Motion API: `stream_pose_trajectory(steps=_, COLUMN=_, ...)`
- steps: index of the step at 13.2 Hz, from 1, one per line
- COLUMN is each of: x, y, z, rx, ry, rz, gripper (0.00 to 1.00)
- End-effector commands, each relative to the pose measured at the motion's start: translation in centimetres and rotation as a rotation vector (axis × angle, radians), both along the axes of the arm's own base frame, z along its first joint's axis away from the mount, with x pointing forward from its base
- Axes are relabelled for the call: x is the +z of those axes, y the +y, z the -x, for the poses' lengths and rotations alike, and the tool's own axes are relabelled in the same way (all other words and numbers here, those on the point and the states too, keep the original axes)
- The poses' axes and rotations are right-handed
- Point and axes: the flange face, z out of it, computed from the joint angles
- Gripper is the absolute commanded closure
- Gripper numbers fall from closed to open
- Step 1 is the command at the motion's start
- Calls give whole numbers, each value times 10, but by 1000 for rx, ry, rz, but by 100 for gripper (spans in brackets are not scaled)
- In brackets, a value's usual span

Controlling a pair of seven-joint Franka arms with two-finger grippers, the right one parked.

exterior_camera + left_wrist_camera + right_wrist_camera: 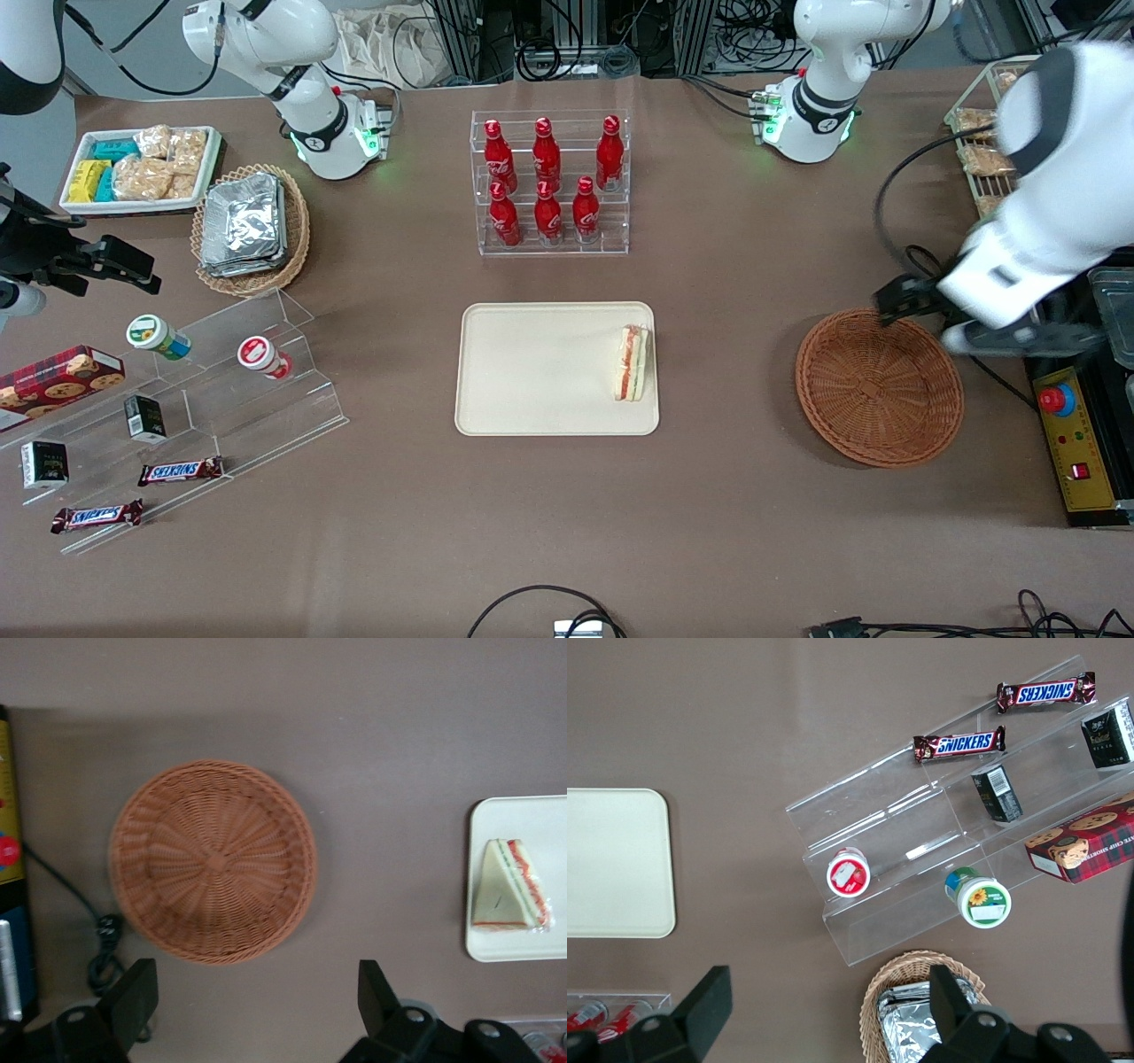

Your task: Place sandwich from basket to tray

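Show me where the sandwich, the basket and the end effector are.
sandwich (pixel 633 363), front view, on its layered edge.
basket (pixel 877 386), front view, on its woven bottom.
end effector (pixel 257 1001), left wrist view, midway between its open fingers, above the table beside the basket.

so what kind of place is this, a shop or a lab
Most likely a robotics lab staged as a snack counter: the gripper hangs open above the empty basket, the sandwich sits on the tray, and cola bottles fill a clear rack.
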Motion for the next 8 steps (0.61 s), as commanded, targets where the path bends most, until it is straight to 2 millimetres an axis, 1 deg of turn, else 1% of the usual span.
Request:
stream_pose_trajectory(steps=1, x=4, y=3, z=10, rx=-41, ry=10, rz=-3, gripper=0)
stream_pose_trajectory(steps=3, x=-3, y=5, z=8, rx=-66, ry=27, rz=-15, gripper=0)
stream_pose_trajectory(steps=5, x=-8, y=6, z=10, rx=-73, ry=57, rz=-38, gripper=0)
stream_pose_trajectory(steps=8, x=-3, y=11, z=11, rx=-52, ry=54, rz=-33, gripper=0)
